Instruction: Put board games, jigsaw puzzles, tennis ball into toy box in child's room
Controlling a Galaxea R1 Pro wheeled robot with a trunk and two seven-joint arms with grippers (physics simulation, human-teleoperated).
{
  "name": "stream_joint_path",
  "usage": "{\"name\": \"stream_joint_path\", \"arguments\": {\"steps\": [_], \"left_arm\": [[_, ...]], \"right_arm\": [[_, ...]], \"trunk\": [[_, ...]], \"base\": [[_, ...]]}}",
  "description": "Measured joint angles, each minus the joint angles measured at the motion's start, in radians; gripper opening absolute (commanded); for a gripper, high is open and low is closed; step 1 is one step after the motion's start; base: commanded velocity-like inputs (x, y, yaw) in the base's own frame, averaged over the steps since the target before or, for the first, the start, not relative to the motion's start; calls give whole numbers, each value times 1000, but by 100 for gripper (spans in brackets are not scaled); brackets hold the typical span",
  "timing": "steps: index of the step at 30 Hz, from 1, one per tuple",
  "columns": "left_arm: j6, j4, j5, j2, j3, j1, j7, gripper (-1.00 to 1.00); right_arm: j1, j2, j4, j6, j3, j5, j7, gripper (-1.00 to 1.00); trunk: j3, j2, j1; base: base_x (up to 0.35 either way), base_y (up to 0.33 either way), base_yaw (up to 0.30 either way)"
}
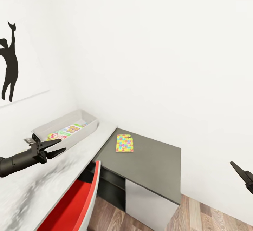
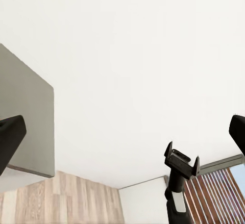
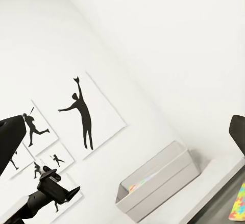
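Hovering over the near end of the table (image 1: 80, 150), my left gripper (image 1: 59, 146) has its jaws spread and nothing between them. My right gripper (image 1: 242, 175) hangs low at the right, well apart from everything; its fingers stand parted in its own wrist view and hold nothing.

Nearest below: a red chair (image 1: 75, 203) tucked against the table edge.

Next out: one jigsaw puzzle (image 1: 124, 143), flat on the dark grey lower desk (image 1: 154, 160) that adjoins the table. It lies near the desk's back-left corner, apart from the toy box (image 1: 89, 124).

Judgement on handling: thin, stiff, light cardboard, probably slick on its printed face. Lying flush, it offers no lip from above. Best hold looks like an edge pinch, perhaps after sliding it to the desk's rim.

Farther: the toy box sits at the table's far end by the wall. Lettered game boxes (image 1: 68, 131) already lie inside; exact count unclear.

Farthest: white wall with a silhouette poster (image 1: 14, 62).
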Motion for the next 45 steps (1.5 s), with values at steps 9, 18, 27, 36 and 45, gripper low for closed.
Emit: {"name": "stream_joint_path", "arguments": {"steps": [9,18,27,36,45], "left_arm": [[0,0,0,0,0,0,1,100],[0,0,0,0,0,0,1,100],[0,0,-1,0,0,0,1,100],[0,0,1,0,-1,0,2,100],[0,0,-1,0,0,0,2,100]], "right_arm": [[0,0,0,0,-1,2,0,100],[0,0,0,0,-1,2,0,100],[0,0,0,0,-1,3,-1,100],[0,0,0,0,-1,3,-2,100],[0,-2,0,-1,0,4,-5,100]], "trunk": [[14,0,0],[28,0,0],[42,0,0],[55,0,0],[69,0,0]], "base": [[0,-100,-175],[0,-214,-178],[0,-120,-181],[0,-5,-182],[0,0,-184]]}}
